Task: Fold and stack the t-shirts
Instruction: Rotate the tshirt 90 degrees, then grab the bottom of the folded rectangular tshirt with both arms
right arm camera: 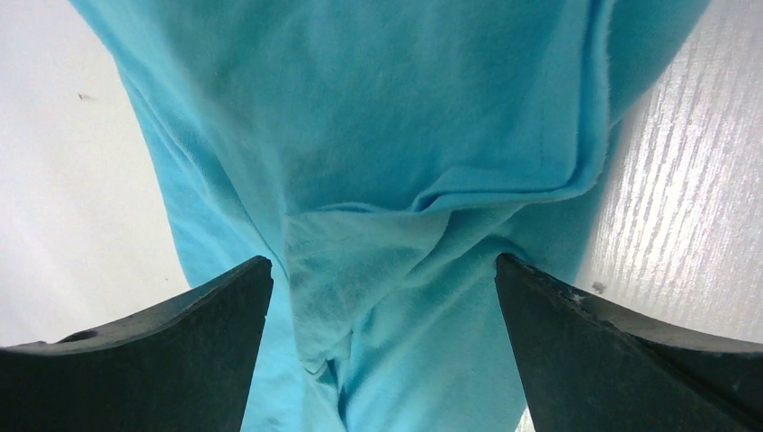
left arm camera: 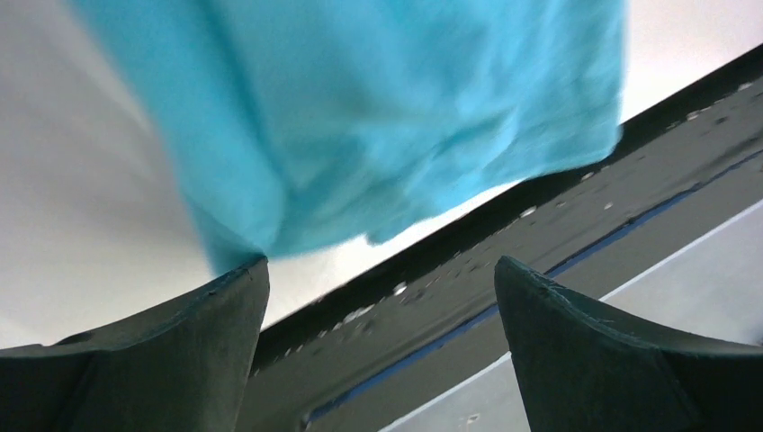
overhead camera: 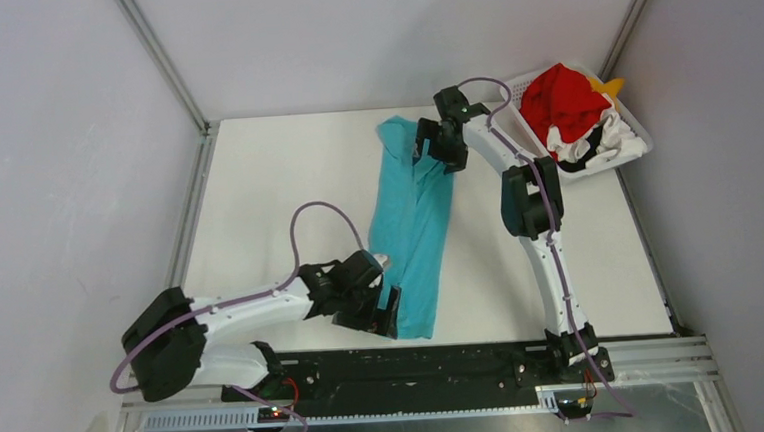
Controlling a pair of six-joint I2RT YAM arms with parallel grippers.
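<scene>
Wide-open and empty, left gripper (overhead camera: 392, 314) at lower centre and right gripper (overhead camera: 428, 149) at upper centre hover at opposite ends of the teal t-shirt (overhead camera: 414, 224), likely to fold it crosswise.

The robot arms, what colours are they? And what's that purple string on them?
The left arm and right arm are white tubes with chunky black joints. The purple string is a thin cable that loops along each arm. The left gripper and right gripper each have two dark, pointed fingers, shaped like wedges.
</scene>
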